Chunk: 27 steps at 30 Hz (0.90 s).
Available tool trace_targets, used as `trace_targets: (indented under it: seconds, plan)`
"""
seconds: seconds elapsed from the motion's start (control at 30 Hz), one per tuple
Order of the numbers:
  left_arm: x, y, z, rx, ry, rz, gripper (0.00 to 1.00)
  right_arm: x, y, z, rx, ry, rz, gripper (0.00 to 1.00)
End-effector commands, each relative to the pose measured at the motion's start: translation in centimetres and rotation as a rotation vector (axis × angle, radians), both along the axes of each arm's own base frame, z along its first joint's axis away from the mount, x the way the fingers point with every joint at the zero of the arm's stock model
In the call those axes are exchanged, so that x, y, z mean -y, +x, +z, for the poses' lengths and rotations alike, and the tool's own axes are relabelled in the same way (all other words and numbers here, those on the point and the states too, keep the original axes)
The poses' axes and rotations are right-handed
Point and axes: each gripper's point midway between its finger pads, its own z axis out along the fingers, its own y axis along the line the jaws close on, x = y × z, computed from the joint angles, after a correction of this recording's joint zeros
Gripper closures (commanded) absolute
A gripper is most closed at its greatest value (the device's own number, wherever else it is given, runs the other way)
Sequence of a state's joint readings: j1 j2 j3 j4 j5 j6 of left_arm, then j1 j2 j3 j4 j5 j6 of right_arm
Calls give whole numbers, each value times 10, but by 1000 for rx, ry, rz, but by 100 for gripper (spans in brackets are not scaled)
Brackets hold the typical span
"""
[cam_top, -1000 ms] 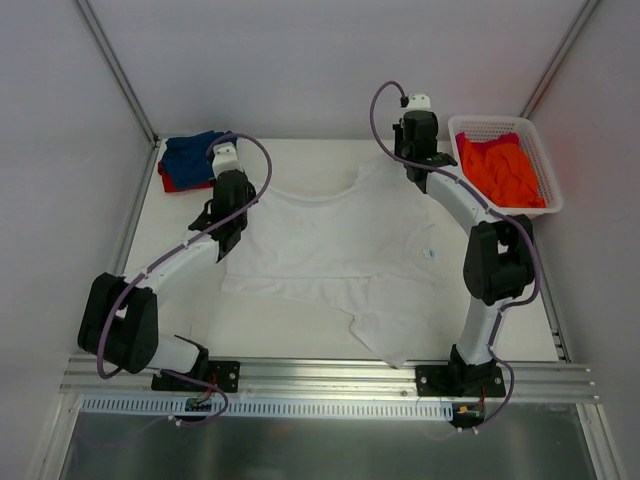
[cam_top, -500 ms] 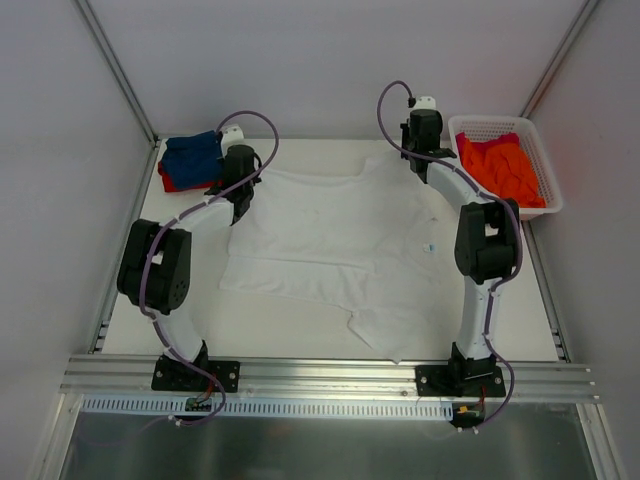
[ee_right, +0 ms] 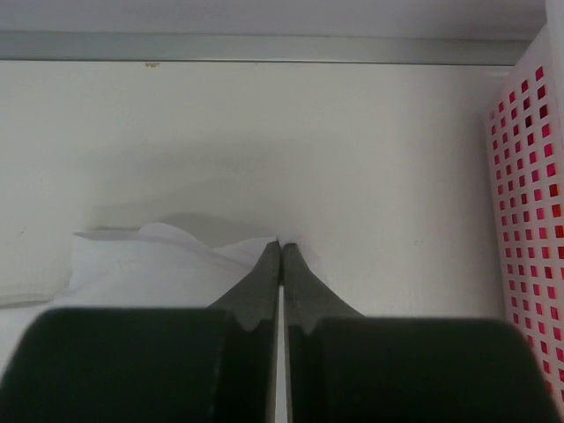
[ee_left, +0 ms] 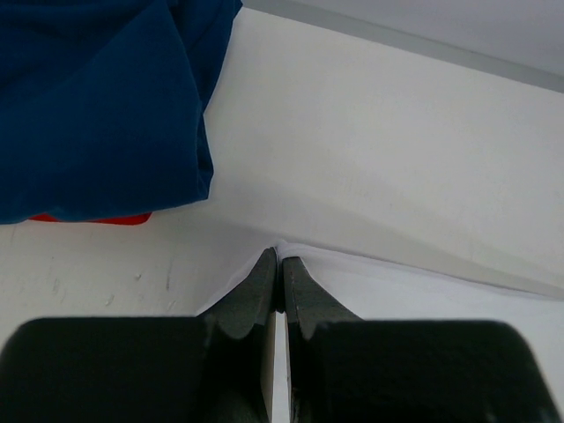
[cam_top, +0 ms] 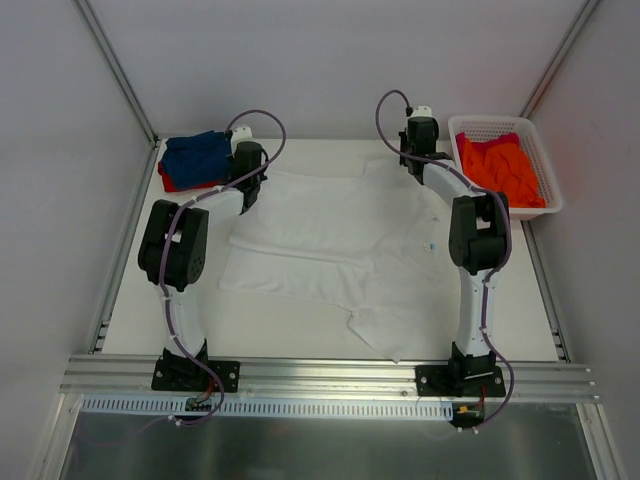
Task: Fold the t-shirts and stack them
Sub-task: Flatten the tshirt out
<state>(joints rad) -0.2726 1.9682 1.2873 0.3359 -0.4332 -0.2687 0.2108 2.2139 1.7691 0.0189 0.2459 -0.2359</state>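
Observation:
A large white t-shirt [cam_top: 340, 240] lies spread over the middle of the table. My left gripper [cam_top: 248, 186] is shut on its far left corner, and in the left wrist view the cloth [ee_left: 397, 291] is pinched at the tips of the gripper [ee_left: 280, 257]. My right gripper [cam_top: 412, 158] is shut on the far right corner; the white cloth [ee_right: 150, 269] bunches to the left of this gripper [ee_right: 282, 247]. A blue t-shirt [cam_top: 195, 153] [ee_left: 97, 97] sits on a red one [ee_left: 97, 218] at the back left. An orange t-shirt [cam_top: 502, 172] fills the basket.
The white lattice basket [cam_top: 540, 150] [ee_right: 529, 203] stands at the back right, close beside my right gripper. The back wall rail [ee_right: 264, 46] runs just ahead of both grippers. The shirt's near edge ends in a loose point [cam_top: 392, 350] near the right arm's base.
Both arms have come down toward the table, lowering the white t-shirt's far edge with them. The cloth now lies longer and flatter.

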Motion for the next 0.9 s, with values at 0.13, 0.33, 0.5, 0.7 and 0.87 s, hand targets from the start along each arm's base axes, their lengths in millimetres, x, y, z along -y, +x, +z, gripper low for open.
trace_targets:
  seconds: [0.13, 0.33, 0.5, 0.7, 0.87]
  plan:
    - [-5, 32, 21, 81, -9, 3, 100, -1, 22, 19, 80, 21, -3, 100]
    - [-9, 45, 15, 76, -13, 7, 100, 1, 27, 14, 77, 18, -7, 100]
    - [-9, 53, 12, 72, -15, 5, 100, 3, 29, 11, 71, 16, -11, 100]
    - [-9, 56, 6, 52, -7, -4, 47, 5, 29, 5, 54, 6, -20, 73]
    - [-10, 52, 11, 51, -3, -4, 1, 9, 23, 12, 56, 3, -36, 43]
